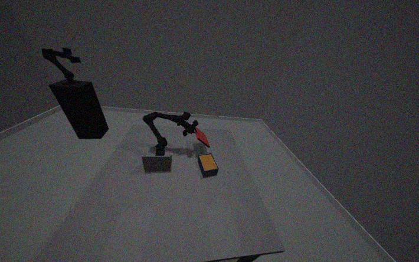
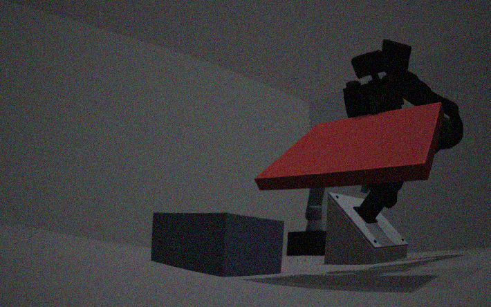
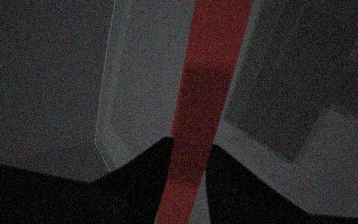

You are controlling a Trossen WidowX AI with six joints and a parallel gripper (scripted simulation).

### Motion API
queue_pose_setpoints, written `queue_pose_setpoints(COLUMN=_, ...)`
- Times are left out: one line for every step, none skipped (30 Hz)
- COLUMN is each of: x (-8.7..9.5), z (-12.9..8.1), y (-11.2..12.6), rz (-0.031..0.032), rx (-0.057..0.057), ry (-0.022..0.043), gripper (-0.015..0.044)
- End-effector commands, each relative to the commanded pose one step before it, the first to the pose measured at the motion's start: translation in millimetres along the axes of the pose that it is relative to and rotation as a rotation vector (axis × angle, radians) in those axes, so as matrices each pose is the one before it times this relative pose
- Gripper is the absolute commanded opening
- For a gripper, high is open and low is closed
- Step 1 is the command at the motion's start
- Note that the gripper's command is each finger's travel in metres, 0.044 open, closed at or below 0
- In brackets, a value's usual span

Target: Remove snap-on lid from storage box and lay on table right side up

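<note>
Above table — gripper (image 1: 195,127) clamping lid (image 1: 202,137)

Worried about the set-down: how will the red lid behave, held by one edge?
Probably stiff: the lid stays a flat slab though the gripper pinches only one edge. It hangs tilted, so a corner may touch the table first and twist it.
</note>
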State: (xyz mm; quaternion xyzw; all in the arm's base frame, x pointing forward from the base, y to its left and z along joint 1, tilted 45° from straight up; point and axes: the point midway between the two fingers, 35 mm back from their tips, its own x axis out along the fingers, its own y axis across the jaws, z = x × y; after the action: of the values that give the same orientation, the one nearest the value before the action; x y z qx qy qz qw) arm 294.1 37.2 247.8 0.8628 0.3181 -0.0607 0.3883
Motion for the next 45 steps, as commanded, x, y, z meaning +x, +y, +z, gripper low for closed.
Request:
queue_pose_setpoints(x=-2.41, z=-10.47, y=3.3, rz=0.01298, rx=-0.0045, ry=-0.00121, gripper=0.0)
queue_pose_setpoints(x=-0.18, z=-2.01, y=-0.12, rz=0.00006, rx=0.0, ry=0.00009, gripper=0.0)
queue_pose_setpoints(x=-0.18, z=-2.01, y=-0.12, rz=0.00006, rx=0.0, ry=0.00009, gripper=0.0)
queue_pose_setpoints(x=-0.18, z=-2.01, y=-0.12, rz=0.00006, rx=0.0, ry=0.00009, gripper=0.0)
queue_pose_setpoints(x=-0.18, z=-2.01, y=-0.12, rz=0.00007, rx=0.0, ry=0.00009, gripper=0.0)
queue_pose_setpoints(x=-0.18, z=-2.01, y=-0.12, rz=0.00007, rx=0.0, ry=0.00009, gripper=0.0)
queue_pose_setpoints(x=-0.18, z=-2.01, y=-0.12, rz=0.00007, rx=0.0, ry=0.0001, gripper=0.0)
queue_pose_setpoints(x=-0.18, z=-2.02, y=-0.12, rz=0.00007, rx=0.0, ry=0.0001, gripper=0.0)
queue_pose_setpoints(x=-0.18, z=-2.02, y=-0.12, rz=0.00007, rx=0.0, ry=0.0001, gripper=0.0)
queue_pose_setpoints(x=-0.18, z=-2.02, y=-0.12, rz=0.00008, rx=0.0, ry=0.0001, gripper=0.0)
queue_pose_setpoints(x=-0.18, z=-2.02, y=-0.12, rz=0.00008, rx=0.0, ry=0.00011, gripper=0.0)
queue_pose_setpoints(x=-0.18, z=-2.02, y=-0.12, rz=0.00008, rx=0.0, ry=0.00011, gripper=0.0)
queue_pose_setpoints(x=-0.18, z=-2.02, y=-0.12, rz=0.00008, rx=0.0, ry=0.00011, gripper=0.0)
queue_pose_setpoints(x=-0.19, z=-2.02, y=-0.12, rz=0.00008, rx=0.0, ry=0.00011, gripper=0.0)
queue_pose_setpoints(x=-0.19, z=-2.02, y=-0.12, rz=0.00009, rx=0.0, ry=0.00011, gripper=0.0)
queue_pose_setpoints(x=-0.19, z=-2.02, y=-0.12, rz=0.00009, rx=0.0, ry=0.00012, gripper=0.0)
queue_pose_setpoints(x=-0.19, z=-2.02, y=-0.12, rz=0.00009, rx=0.0, ry=0.00012, gripper=0.0)
queue_pose_setpoints(x=-0.19, z=-2.02, y=-0.12, rz=0.00009, rx=0.0, ry=0.00012, gripper=0.0)
queue_pose_setpoints(x=-0.19, z=-2.02, y=-0.12, rz=0.00009, rx=0.0, ry=0.00013, gripper=0.0)
queue_pose_setpoints(x=-0.19, z=-2.02, y=-0.12, rz=0.0001, rx=0.0, ry=0.00013, gripper=0.0)
queue_pose_setpoints(x=-0.19, z=-2.02, y=-0.11, rz=0.0001, rx=0.0, ry=0.00013, gripper=0.0)
queue_pose_setpoints(x=-0.19, z=-2.02, y=-0.11, rz=0.0001, rx=0.0, ry=0.00013, gripper=0.0)
queue_pose_setpoints(x=-0.19, z=-2.02, y=-0.11, rz=0.0001, rx=0.0, ry=0.00014, gripper=0.0)
queue_pose_setpoints(x=-0.19, z=-2.02, y=-0.11, rz=0.0001, rx=0.0, ry=0.00014, gripper=0.0)
queue_pose_setpoints(x=-0.2, z=-2.02, y=-0.11, rz=0.00011, rx=0.0, ry=0.00014, gripper=0.0)
queue_pose_setpoints(x=-0.2, z=-2.02, y=-0.11, rz=0.00011, rx=0.0, ry=0.00014, gripper=0.0)
queue_pose_setpoints(x=-0.2, z=-2.02, y=-0.11, rz=0.00011, rx=0.0001, ry=0.00015, gripper=0.0)
queue_pose_setpoints(x=-0.2, z=-2.02, y=-0.11, rz=0.00011, rx=0.0001, ry=0.00015, gripper=0.0)
queue_pose_setpoints(x=-0.2, z=-2.02, y=-0.11, rz=0.00011, rx=0.0001, ry=0.00015, gripper=0.0)
queue_pose_setpoints(x=-0.2, z=-2.02, y=-0.11, rz=0.00011, rx=0.0001, ry=0.00015, gripper=0.0)
queue_pose_setpoints(x=-0.2, z=-2.02, y=-0.11, rz=0.00012, rx=0.0001, ry=0.00016, gripper=0.0)
queue_pose_setpoints(x=-0.2, z=-2.02, y=-0.11, rz=0.00012, rx=0.0001, ry=0.00016, gripper=0.0)
queue_pose_setpoints(x=-0.17, z=-1.74, y=-0.09, rz=0.0001, rx=0.0001, ry=0.00014, gripper=0.0)
queue_pose_setpoints(x=-0.09, z=-0.86, y=-0.05, rz=0.00006, rx=0.0, ry=0.00008, gripper=0.0)
queue_pose_setpoints(x=0.0, z=0.0, y=0.0, rz=0.0, rx=0.0, ry=0.0, gripper=0.0)
queue_pose_setpoints(x=0.09, z=0.19, y=-0.15, rz=0.0, rx=0.0, ry=0.0, gripper=0.0)
queue_pose_setpoints(x=0.19, z=0.32, y=-0.29, rz=0.0, rx=0.0, ry=0.0, gripper=0.0)
queue_pose_setpoints(x=0.27, z=0.4, y=-0.41, rz=0.0, rx=0.0, ry=0.0, gripper=0.0)
queue_pose_setpoints(x=0.35, z=0.44, y=-0.51, rz=0.00001, rx=0.0, ry=0.00001, gripper=0.0)
queue_pose_setpoints(x=0.47, z=0.52, y=-0.68, rz=0.00001, rx=0.0, ry=0.00002, gripper=0.0)
queue_pose_setpoints(x=0.56, z=0.54, y=-0.79, rz=0.00002, rx=0.0, ry=0.00003, gripper=0.0)
queue_pose_setpoints(x=0.61, z=0.5, y=-0.84, rz=0.00003, rx=0.0, ry=0.00004, gripper=0.0)
queue_pose_setpoints(x=0.73, z=0.53, y=-1.0, rz=0.00003, rx=0.0, ry=0.00005, gripper=0.0)
queue_pose_setpoints(x=0.76, z=0.47, y=-1.03, rz=0.00004, rx=0.0, ry=0.00006, gripper=0.0)
queue_pose_setpoints(x=0.88, z=0.46, y=-1.18, rz=0.00005, rx=0.0, ry=0.00008, gripper=0.0)
